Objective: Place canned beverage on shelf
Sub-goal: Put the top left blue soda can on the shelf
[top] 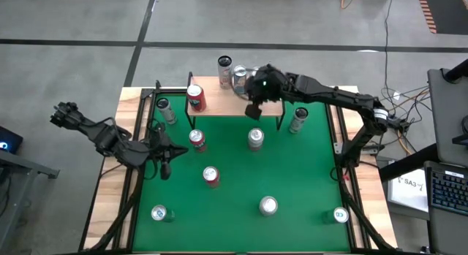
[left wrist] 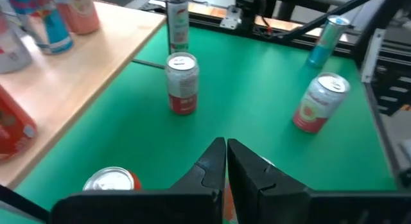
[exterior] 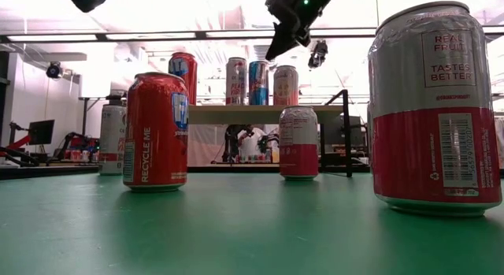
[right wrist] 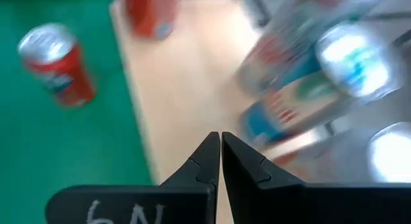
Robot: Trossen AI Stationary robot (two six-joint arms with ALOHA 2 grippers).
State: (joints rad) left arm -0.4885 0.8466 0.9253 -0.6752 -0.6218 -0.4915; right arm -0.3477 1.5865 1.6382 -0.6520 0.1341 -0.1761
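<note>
My right gripper [top: 253,109] is over the front edge of the shelf [top: 219,103], fingers pressed together, nothing between them. My left gripper [top: 165,169] is raised high, well off the shelf's left front corner, also pinched shut and empty.

Overhead view: shelf sits at the far edge of the green table [top: 300,174]. On it, a red can [top: 196,98] at the left end, two silver-topped cans [top: 225,67] near the back. The rest stand scattered on the green in front of the shelf.

Low view adds what overhead can't: four cans in a row on the shelf top, seen from the side. Nearest red can [exterior: 156,131] reads "RECYCLE ME" down its side. Big white-and-red can [exterior: 435,109] close to the lens reads "REAL FRUIT TASTES BETTER", barcode below. A smaller white-and-red can [exterior: 298,143] stands just in front of the shelf.

Left wrist view: closed fingertips [left wrist: 226,161] over green, a white-and-red can [left wrist: 182,83] straight ahead beside the shelf edge, pull tab visible.

Right wrist view: shut fingertips [right wrist: 216,158] above bare wood, shelf cans motion-blurred, labels unreadable there.
</note>
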